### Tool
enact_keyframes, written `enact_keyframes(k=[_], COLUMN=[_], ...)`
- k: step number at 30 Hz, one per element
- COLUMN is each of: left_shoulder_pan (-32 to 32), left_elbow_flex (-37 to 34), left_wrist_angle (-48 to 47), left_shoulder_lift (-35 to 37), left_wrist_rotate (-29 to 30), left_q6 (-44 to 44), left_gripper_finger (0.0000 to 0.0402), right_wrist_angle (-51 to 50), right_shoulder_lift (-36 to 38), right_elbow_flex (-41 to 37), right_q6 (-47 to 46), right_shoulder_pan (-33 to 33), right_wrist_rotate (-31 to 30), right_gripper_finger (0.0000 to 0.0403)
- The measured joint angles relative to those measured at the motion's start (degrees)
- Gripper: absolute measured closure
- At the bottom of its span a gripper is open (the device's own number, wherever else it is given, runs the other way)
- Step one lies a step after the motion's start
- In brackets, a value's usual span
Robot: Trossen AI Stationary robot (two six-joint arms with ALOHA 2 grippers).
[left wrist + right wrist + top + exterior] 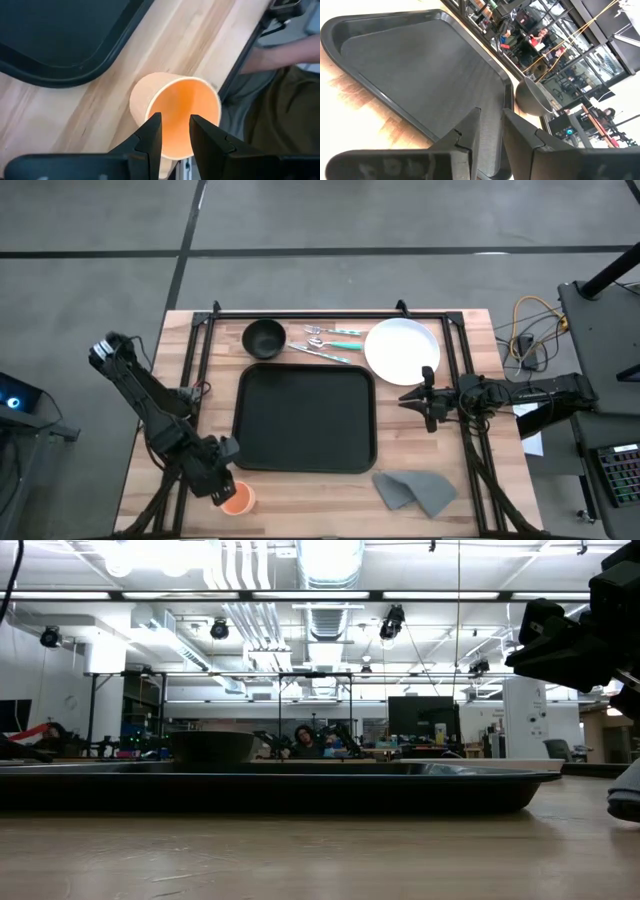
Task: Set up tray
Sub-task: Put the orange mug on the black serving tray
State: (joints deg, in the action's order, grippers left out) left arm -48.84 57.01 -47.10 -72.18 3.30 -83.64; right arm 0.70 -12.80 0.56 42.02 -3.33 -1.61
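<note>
With the tray [304, 419] mid-table, our left gripper [222, 481], fingers narrowly parted and gripping nothing, hangs over the orange paper cup [238, 499] at its 7 o'clock and could tip it.

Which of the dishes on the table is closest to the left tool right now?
The orange cup, directly at the left tool by the tray's corner. The black bowl and white plate lie beyond the tray.

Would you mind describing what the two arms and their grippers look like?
Both arms are dark, jointed and slim. The left gripper has two black, wedge-shaped fingers narrowing to flat tips. The right gripper looks the same, all black with no visible markings.
</note>
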Motion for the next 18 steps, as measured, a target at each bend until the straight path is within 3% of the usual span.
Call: enact_keyframes(k=[8, 18], left_shoulder_pan=[0.0, 0.0], left_elbow_flex=[0.3, 0.4], left_wrist_angle=[-0.2, -2.3], left_shoulder_lift=[-5.7, -6.0], left_wrist_rotate=[-7.9, -7.3], left_q6=[-0.7, -1.0], left_gripper_finger=[0.0322, 0.0322], right_wrist_angle=[0.0, 0.0], right_shoulder_lift=[0.0, 0.0], right_elbow_flex=[0.0, 0.0], right_q6=[0.0, 0.0], right_shoulder_pan=[0.0, 0.0], right_wrist_rotate=[0.0, 0.0], right_gripper_finger=[0.0335, 0.0335])
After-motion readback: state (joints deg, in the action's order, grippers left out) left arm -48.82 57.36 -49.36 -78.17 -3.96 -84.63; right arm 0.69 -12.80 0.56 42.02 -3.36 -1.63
